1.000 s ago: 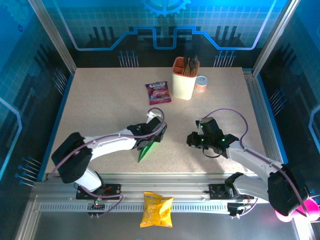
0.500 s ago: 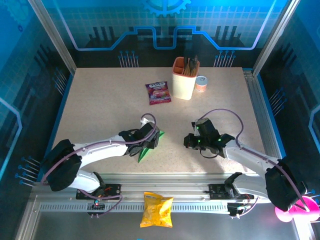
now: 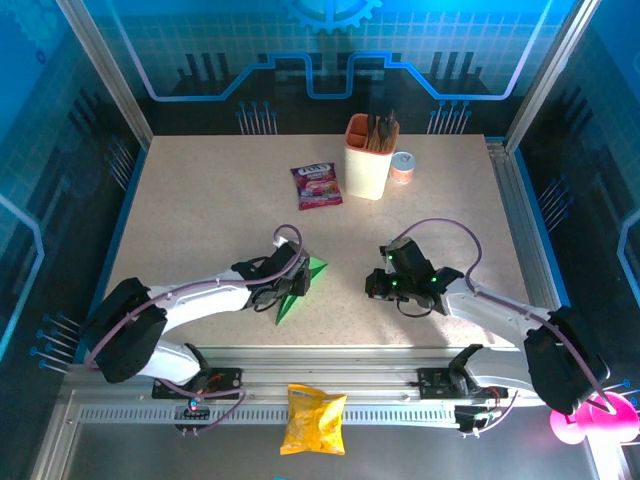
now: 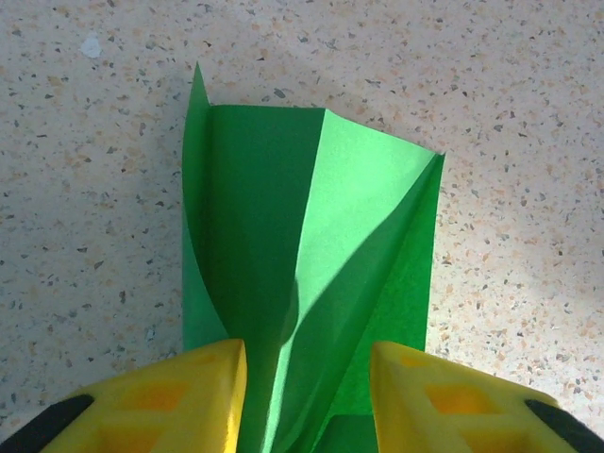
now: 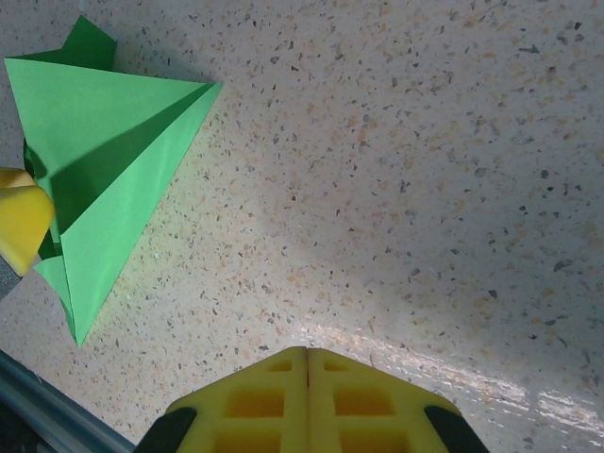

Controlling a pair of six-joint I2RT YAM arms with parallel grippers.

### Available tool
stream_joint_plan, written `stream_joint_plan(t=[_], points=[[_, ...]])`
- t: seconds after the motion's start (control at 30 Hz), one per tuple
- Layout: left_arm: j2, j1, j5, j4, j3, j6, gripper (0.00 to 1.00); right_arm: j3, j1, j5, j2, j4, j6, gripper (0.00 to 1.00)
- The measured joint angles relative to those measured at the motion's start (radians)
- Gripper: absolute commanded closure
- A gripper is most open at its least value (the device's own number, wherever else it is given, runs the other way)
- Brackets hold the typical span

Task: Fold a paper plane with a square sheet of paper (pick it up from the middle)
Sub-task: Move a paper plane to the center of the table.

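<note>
1. Paper plane [image 3: 303,283]: bright green, folded to a pointed dart. In the top view it lies on the table [image 3: 200,200] just left of centre, in the lower half of the frame. Its tip points to the lower left and its wide end to the upper right.
2. Left gripper [image 3: 290,286]: low over the plane's middle, with the arm coming in from the lower left.
3. Left wrist view: the plane [image 4: 311,236] runs up from the bottom centre, with a raised centre fold, a dark flap on the left and a lit flap on the right. The left gripper [image 4: 307,354] straddles it, with yellow fingers [image 4: 189,387] on either side and the jaws partly apart. The paper reaches both inner edges. Can't tell whether the pads actually press it.
4. Right gripper [image 3: 372,287]: right of centre in the top view, well apart from the plane and pointing left toward it.
5. Right wrist view: the right gripper [image 5: 307,363] is at bottom centre, fingers pressed together with nothing between them, over bare table [image 5: 425,142]. The plane [image 5: 104,142] is at the upper left, with a yellow finger of the left gripper [image 5: 21,222] at its left edge.
6. Other items, top view:
   - purple snack sachet [image 3: 316,186], upper centre
   - tan utensil cup [image 3: 368,158], just to the right of the sachet
   - small can [image 3: 402,167], beside the cup
   - yellow crisp bag [image 3: 313,420], bottom centre, below the table edge
</note>
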Motion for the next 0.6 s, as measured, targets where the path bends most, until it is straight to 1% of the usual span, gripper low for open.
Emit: stream_joint_plan(t=[0.07,0.33,0.6], points=[[0.000,0.000,-0.001,0.006,-0.003,0.000,0.56,0.001,0.000,0.000,0.003,0.001,0.000,0.98],[0.009,0.001,-0.003,0.016,-0.026,0.000,0.54,0.010,0.004,0.003,0.019,0.010,0.000,0.98],[0.023,0.002,-0.014,0.023,-0.051,-0.002,0.48,0.011,0.005,0.003,0.022,0.012,0.000,0.98]])
